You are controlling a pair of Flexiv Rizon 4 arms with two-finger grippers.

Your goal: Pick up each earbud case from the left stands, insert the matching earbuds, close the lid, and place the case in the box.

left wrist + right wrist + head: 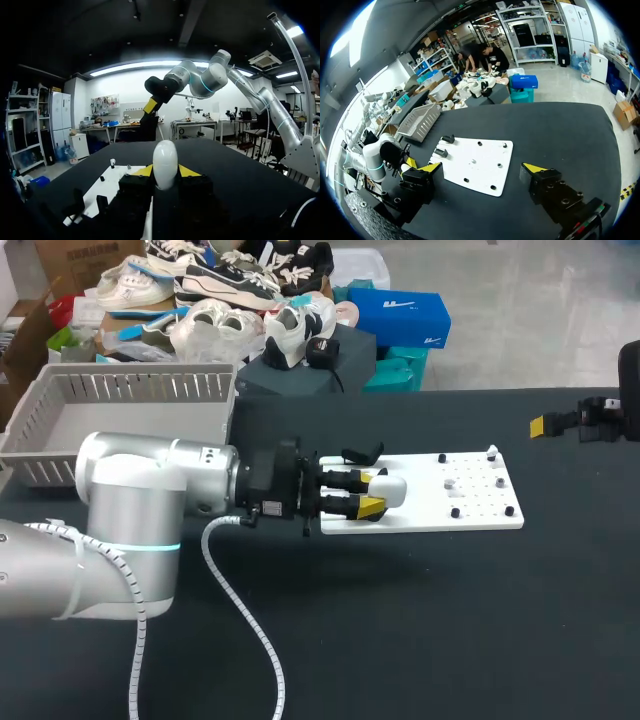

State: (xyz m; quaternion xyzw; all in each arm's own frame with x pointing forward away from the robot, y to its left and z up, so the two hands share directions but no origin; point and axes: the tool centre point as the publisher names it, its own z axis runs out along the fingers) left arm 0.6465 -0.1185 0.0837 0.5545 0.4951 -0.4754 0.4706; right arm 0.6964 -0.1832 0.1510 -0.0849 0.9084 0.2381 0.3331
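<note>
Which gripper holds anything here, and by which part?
Left gripper holds the white earbud case by its sides, rounded end sticking out; right gripper holds nothing.

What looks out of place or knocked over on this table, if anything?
Nothing stands out. The left hand grips the white case at the white board's end, and the grey basket sits upright, nothing spilled around it.

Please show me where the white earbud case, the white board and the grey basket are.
white earbud case (pixel 165 162), left wrist view, middle of its rounded shell.
white board (pixel 420 508), head view, bare part near its front edge.
grey basket (pixel 140 388), head view, its slatted back wall.
</note>
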